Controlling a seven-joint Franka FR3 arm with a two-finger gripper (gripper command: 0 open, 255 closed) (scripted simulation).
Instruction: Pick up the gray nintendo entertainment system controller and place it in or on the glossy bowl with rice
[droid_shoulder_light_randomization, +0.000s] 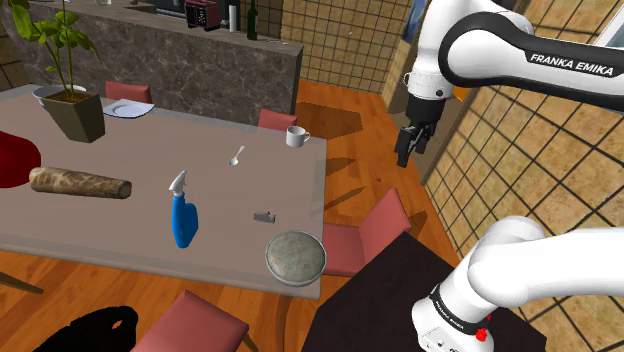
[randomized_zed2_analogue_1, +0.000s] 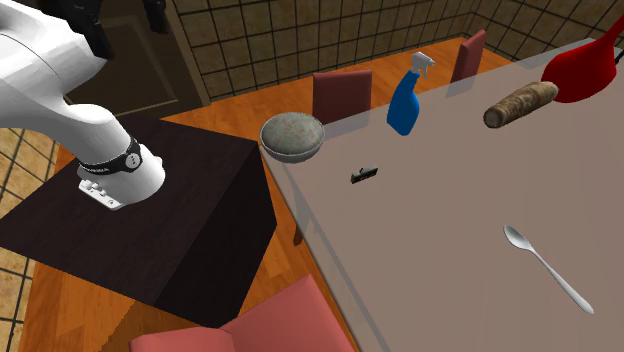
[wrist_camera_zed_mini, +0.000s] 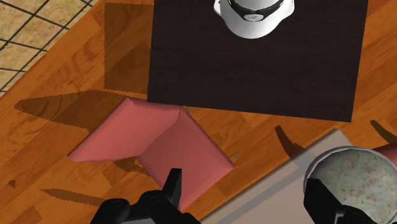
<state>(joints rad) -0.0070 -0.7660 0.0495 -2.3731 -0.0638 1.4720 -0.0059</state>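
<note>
Approach is seemingly being started: the gripper (droid_shoulder_light_randomization: 408, 152), jaws spread and empty, is being held high and needs lowering onto the controller (droid_shoulder_light_randomization: 265, 215) near the bowl (droid_shoulder_light_randomization: 295, 257).

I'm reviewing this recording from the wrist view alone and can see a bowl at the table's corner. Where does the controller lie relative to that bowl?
Observer: The controller lies on the table, apart from the bowl and a little farther in from the edge.
Operator: What is nearest to it?
Observer: A blue spray bottle is on the shoulder view's left of it, not touching.
Operator: Where is the tool compared with the controller?
Observer: The tool hangs above the floor, past the table's edge on the shoulder view's right, not over the controller.
</note>
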